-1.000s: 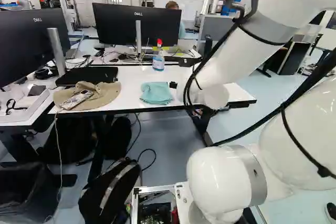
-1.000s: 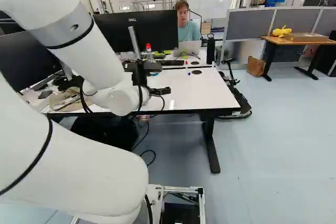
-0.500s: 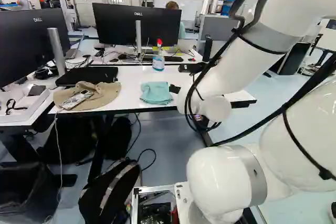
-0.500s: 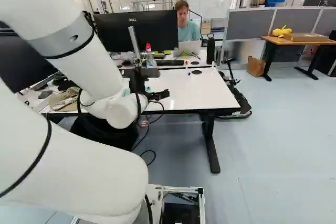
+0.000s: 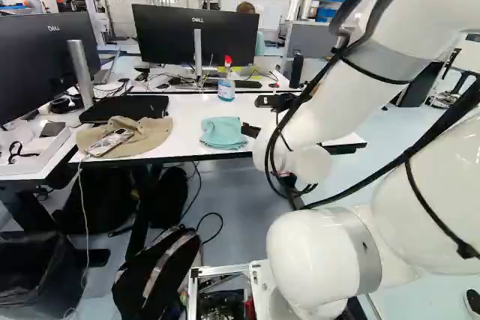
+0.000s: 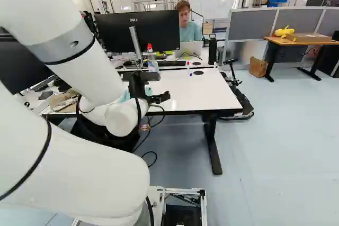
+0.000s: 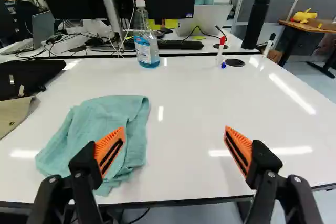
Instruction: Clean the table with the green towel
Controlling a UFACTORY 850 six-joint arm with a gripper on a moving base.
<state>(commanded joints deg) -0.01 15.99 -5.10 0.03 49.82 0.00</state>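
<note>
A gripper (image 6: 160, 98), its orange pads (image 7: 108, 153) spread wide, faces a glossy white table (image 7: 210, 103), one pad in front of a rumpled green towel (image 7: 105, 124). Ahead, a red-topped spray bottle (image 7: 146, 45) of blue liquid stands near the table's far edge; a black flask (image 7: 256, 20) rises on the desk (image 7: 191, 52) beyond.

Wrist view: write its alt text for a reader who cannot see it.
An open pincer hangs over a white table, one finger in front of a rumpled green towel. Ahead, a spray bottle of blue liquid with a red head stands near the table's far edge. A black case and part of a tan hat show on the towel's side.
</note>
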